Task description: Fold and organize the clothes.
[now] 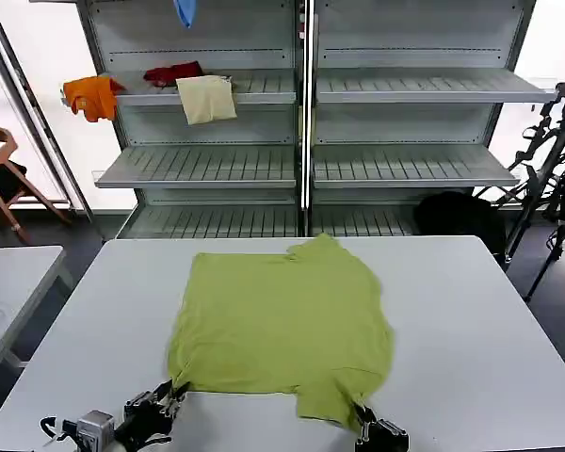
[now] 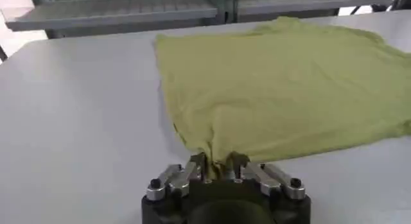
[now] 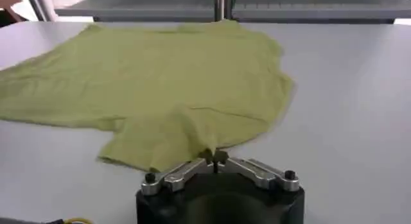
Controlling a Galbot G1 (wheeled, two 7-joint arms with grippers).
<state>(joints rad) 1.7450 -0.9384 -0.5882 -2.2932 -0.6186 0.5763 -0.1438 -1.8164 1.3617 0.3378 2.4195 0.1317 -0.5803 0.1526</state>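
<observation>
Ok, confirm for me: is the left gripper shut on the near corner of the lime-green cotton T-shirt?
Yes: in the left wrist view the left gripper pinches a bunched corner of the lime-green cotton T-shirt.

The right tool point(image 3: 217, 160) pinches the lime-green T-shirt's point(image 3: 173, 84) near edge on the table point(image 3: 347, 103).

Left pincer point(image 1: 176, 391) and right pincer point(image 1: 361, 421) sit low at the near edge, both pinched closed on fabric
</observation>
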